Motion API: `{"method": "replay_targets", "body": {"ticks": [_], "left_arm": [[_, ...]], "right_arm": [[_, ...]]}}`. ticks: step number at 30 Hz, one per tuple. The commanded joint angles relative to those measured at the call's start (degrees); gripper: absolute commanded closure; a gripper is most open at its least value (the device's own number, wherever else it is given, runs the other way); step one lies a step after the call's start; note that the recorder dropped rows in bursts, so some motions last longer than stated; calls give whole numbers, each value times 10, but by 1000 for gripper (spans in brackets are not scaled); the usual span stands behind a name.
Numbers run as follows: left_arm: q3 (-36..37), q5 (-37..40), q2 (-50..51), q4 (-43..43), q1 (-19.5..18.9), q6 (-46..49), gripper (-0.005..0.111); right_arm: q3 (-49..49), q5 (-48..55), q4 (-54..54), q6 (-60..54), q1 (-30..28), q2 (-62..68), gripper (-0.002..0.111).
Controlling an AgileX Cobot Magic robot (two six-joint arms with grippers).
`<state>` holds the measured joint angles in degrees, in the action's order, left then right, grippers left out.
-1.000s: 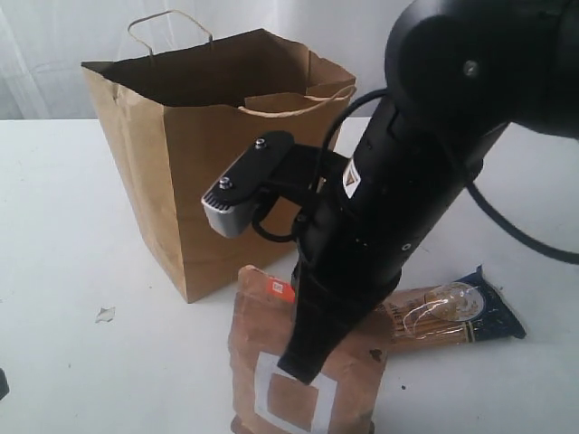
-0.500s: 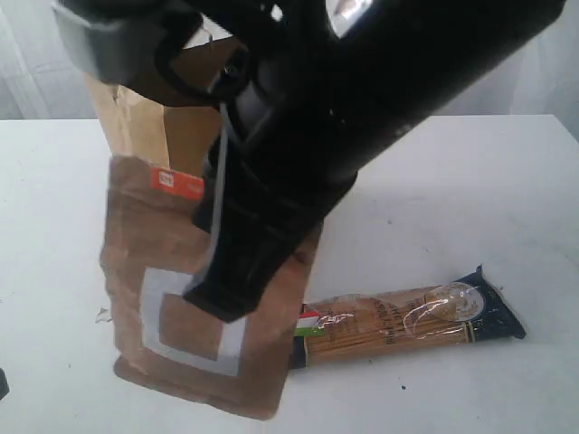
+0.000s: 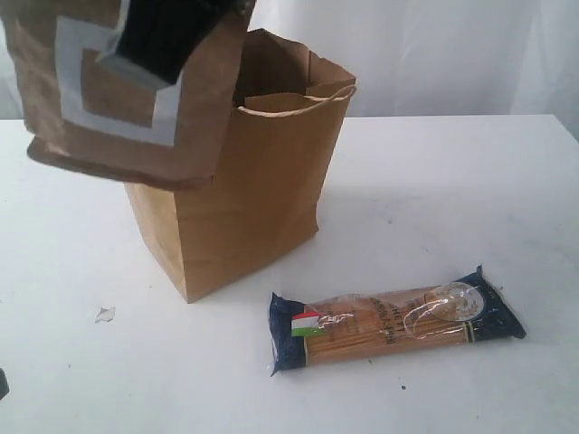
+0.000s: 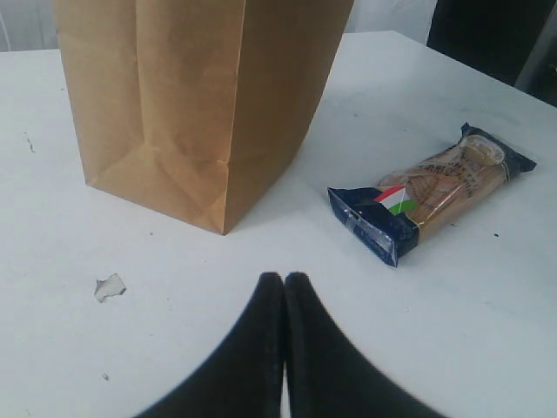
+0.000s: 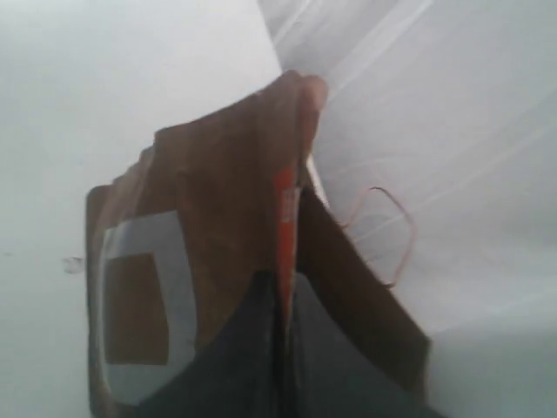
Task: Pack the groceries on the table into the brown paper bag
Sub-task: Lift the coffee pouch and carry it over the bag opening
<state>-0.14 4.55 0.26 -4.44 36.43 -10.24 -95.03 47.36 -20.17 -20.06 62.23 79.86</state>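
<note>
My right gripper (image 3: 136,56) is shut on the brown pouch with the white square (image 3: 109,136) and holds it high at the upper left, in front of the left part of the brown paper bag (image 3: 262,199). In the right wrist view the pouch (image 5: 218,200) is pinched at its edge between the fingers (image 5: 252,348), with the bag (image 5: 357,287) behind it. The blue-ended spaghetti pack (image 3: 393,318) lies flat on the table (image 3: 470,181) to the right of the bag. My left gripper (image 4: 284,280) is shut and empty, low over the table in front of the bag (image 4: 200,96) and the spaghetti pack (image 4: 431,187).
A small white scrap (image 3: 105,314) lies on the table left of the bag's base, also seen as a scrap (image 4: 110,286) near my left gripper. The bag's mouth stands open with a cord handle (image 3: 298,101) on the near rim. White curtain behind.
My right arm has lifted the pouch off the table and carried it up and to the left, from beside the spaghetti pack to above the bag's left side. The spaghetti pack has not moved.
</note>
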Motion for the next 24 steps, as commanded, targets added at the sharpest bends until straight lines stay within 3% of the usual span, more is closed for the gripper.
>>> {"method": "replay_targets", "body": {"ticks": [1,8,15,24], "left_arm": [[1,-2,-3,-4,3,0,107],[1,-2,-3,-4,3,0,107],[1,-2,-3,-4,3,0,107],[1,-2,-3,-4,3,0,107]], "right_arm": [[-19,-29,-140,10,1,14,108],[-19,-35,-299,32,1,33,108],[-19,-57,-468,160,0,50,108],[-19,-57,-550,260,-30,84,108]]}}
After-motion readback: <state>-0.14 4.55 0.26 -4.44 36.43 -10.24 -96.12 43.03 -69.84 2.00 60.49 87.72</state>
